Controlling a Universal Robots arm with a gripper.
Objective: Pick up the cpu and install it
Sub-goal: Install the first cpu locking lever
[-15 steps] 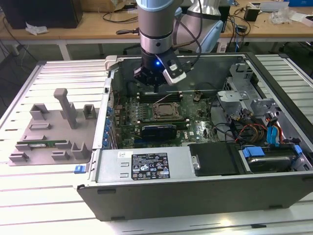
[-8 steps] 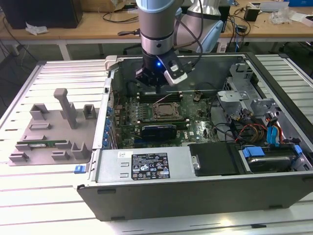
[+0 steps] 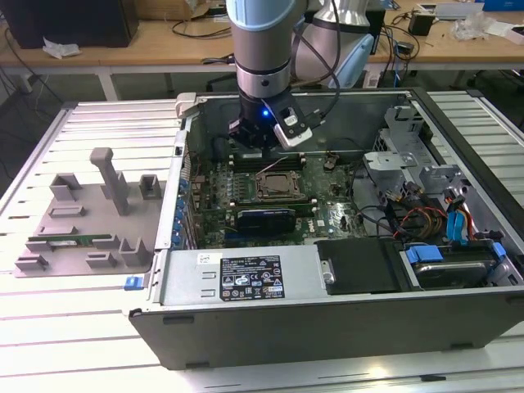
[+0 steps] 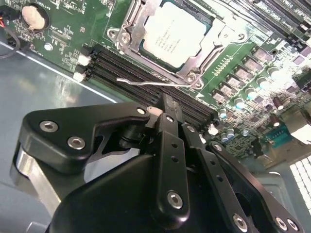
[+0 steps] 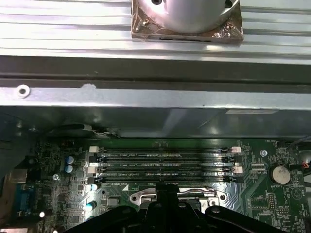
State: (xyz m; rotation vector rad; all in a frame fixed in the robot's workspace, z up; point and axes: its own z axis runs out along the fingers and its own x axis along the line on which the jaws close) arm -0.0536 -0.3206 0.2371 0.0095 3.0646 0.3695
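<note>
The cpu [image 4: 171,33] sits flat in its socket, silver top up, with the metal frame [image 4: 127,22] hugging all four of its edges. The thin lever [image 4: 150,83] sticks out at an angle from the frame's corner over the memory slots [image 4: 121,65]. Right over those slots hangs the gripper [image 4: 166,104], fingers pinched together and holding nothing. Its tip is just beside the lever and clear of the cpu, not touching it. In the exterior view the gripper is beyond the socket, toward the far side of the case. It's tight back there: in the first wrist view the case wall [image 5: 146,104] rises just past the last slot. Above the socket itself the board lies open, with low parts all around it. On the side nearer the exterior camera, a black card [image 3: 266,218] stands on edge just beside the socket. At the exterior view's right, the drive cage [image 3: 401,155] and a tangle of cables [image 3: 417,219] crowd that end. Out at the exterior view's left, a grey tray [image 3: 82,205] rests on the table [image 3: 49,344], close beside the case.
</note>
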